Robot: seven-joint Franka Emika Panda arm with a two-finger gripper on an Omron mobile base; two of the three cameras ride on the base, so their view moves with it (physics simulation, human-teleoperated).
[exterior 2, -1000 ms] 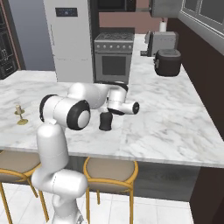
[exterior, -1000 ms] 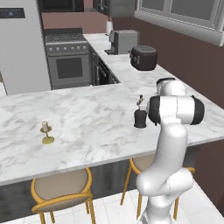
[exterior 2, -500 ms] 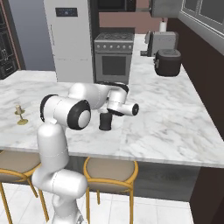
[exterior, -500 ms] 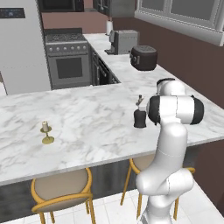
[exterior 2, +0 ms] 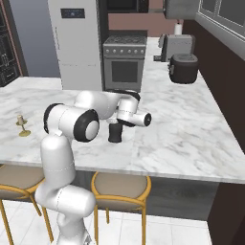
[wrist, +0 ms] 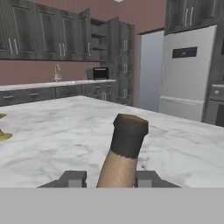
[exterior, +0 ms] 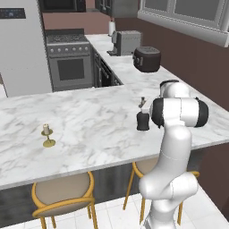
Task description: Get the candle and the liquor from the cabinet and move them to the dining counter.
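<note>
Liquor is held tilted over the dining counter, near its right-hand end, not yet set down. Candle stands on the same slab, well apart to the left, nothing touching it.

Progress, as I judge it: both items are out of the cabinet and on or over the island, so the carrying looks nearly done. What remains is setting down and letting go of the bottle and pulling the arm back.

Gripper is pinching the liquor: in the hand view the two tips sit against either side of the neck, just below the dark stopper.

Hard to make out: the fingers themselves are screened by the wrist in both base views (only the bottle's body shows). Candle is cut off at the hand view's left edge.
</note>
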